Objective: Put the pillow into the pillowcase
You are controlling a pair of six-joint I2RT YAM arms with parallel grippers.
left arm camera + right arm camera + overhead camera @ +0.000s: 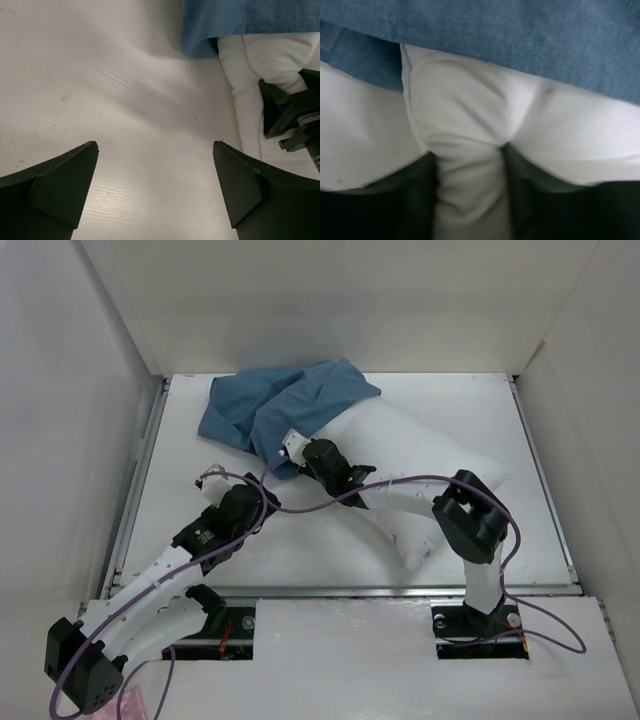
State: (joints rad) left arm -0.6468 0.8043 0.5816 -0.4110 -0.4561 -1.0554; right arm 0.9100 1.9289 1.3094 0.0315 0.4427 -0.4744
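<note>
The white pillow [420,455] lies on the table, its far left end under the edge of the wrinkled blue pillowcase [280,405]. My right gripper [300,452] is shut on a pinched fold of the pillow [470,190] near that end, just short of the blue pillowcase [520,40]. My left gripper [215,483] hovers open and empty over bare table, left of the pillow. In the left wrist view the pillowcase edge [240,20] and the pillow [250,100] lie ahead to the right, with the right gripper [292,115] at the right edge.
White walls enclose the table [200,540] at the back and both sides. A purple cable [400,483] loops from the right arm across the pillow. The arm bases stand at the near edge.
</note>
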